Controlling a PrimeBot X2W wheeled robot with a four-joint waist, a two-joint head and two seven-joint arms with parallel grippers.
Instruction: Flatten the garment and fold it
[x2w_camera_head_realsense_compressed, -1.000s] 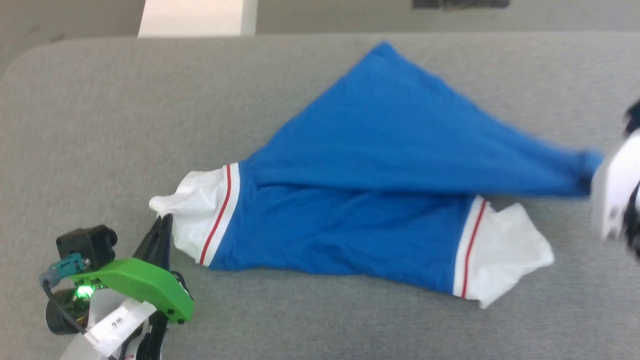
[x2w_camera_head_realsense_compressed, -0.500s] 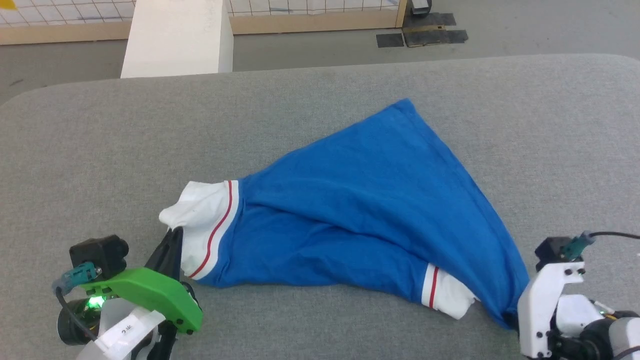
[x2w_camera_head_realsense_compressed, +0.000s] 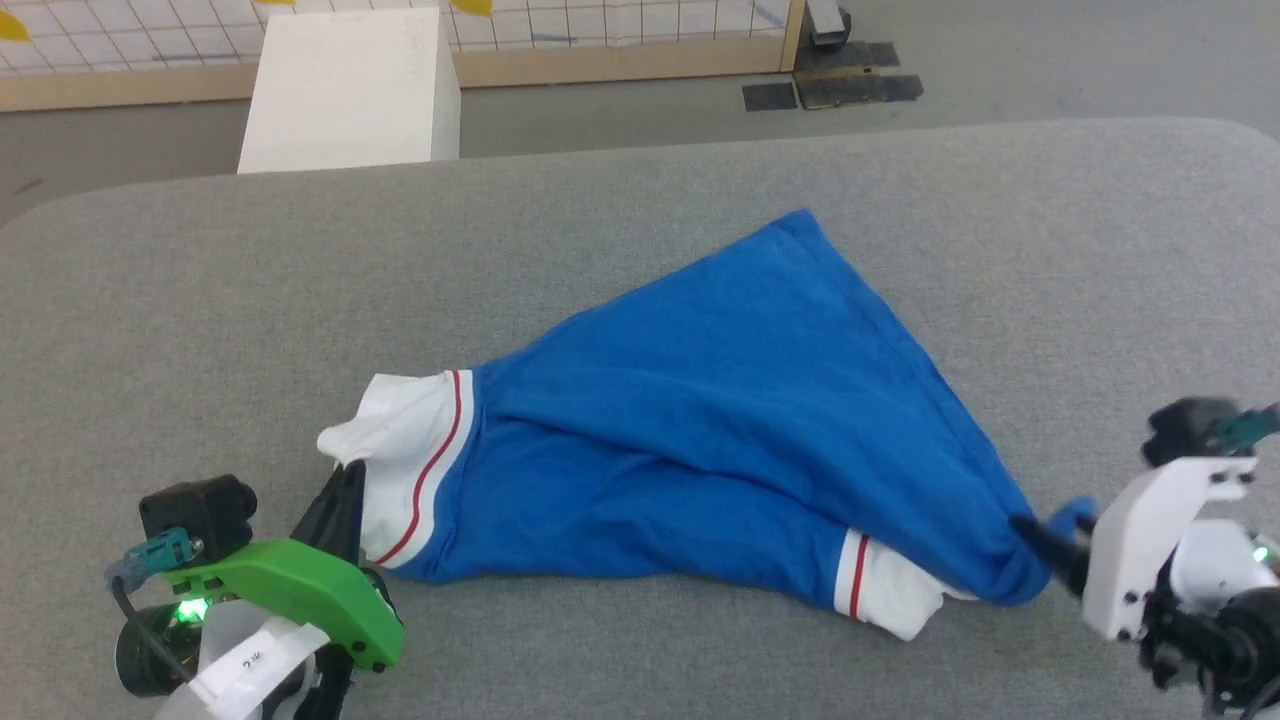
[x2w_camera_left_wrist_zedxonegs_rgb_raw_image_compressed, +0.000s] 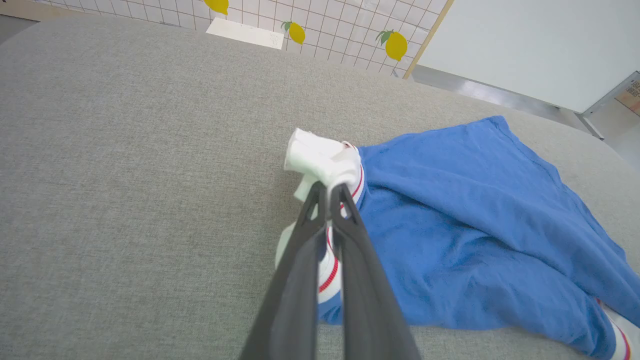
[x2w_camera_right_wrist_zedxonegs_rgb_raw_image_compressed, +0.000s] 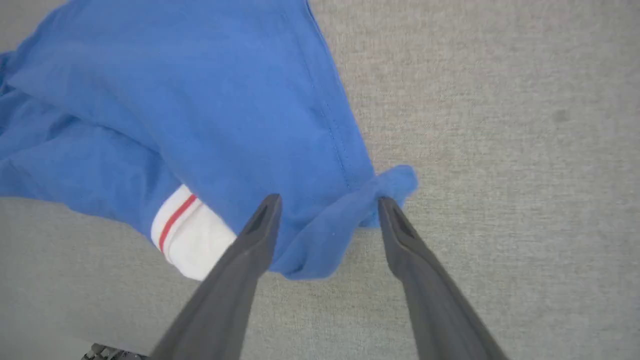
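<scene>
The garment (x2w_camera_head_realsense_compressed: 720, 430), royal blue with white sleeves edged by red stripes, lies bunched on the grey table (x2w_camera_head_realsense_compressed: 200, 300). My left gripper (x2w_camera_head_realsense_compressed: 335, 500) is shut on its white left sleeve (x2w_camera_head_realsense_compressed: 395, 440). In the left wrist view the left gripper (x2w_camera_left_wrist_zedxonegs_rgb_raw_image_compressed: 327, 192) pinches the white sleeve (x2w_camera_left_wrist_zedxonegs_rgb_raw_image_compressed: 325, 160), lifted slightly. My right gripper (x2w_camera_head_realsense_compressed: 1050, 535) stands open at the garment's blue right corner (x2w_camera_head_realsense_compressed: 1075, 515). In the right wrist view the right gripper (x2w_camera_right_wrist_zedxonegs_rgb_raw_image_compressed: 327, 202) has its jaws wide apart with the twisted blue corner (x2w_camera_right_wrist_zedxonegs_rgb_raw_image_compressed: 360, 205) lying loose between them. The other white sleeve (x2w_camera_head_realsense_compressed: 895, 600) is tucked under the blue cloth.
A white block (x2w_camera_head_realsense_compressed: 345, 90) stands beyond the table's far edge, with a tiled fence panel (x2w_camera_head_realsense_compressed: 600, 25) behind it. Bare grey table surrounds the garment on all sides; its near edge is close to both grippers.
The right gripper carried the blue corner from far right toward the near right, then opened and let it go. The head camera shifted. The left gripper kept its hold on the white sleeve.
</scene>
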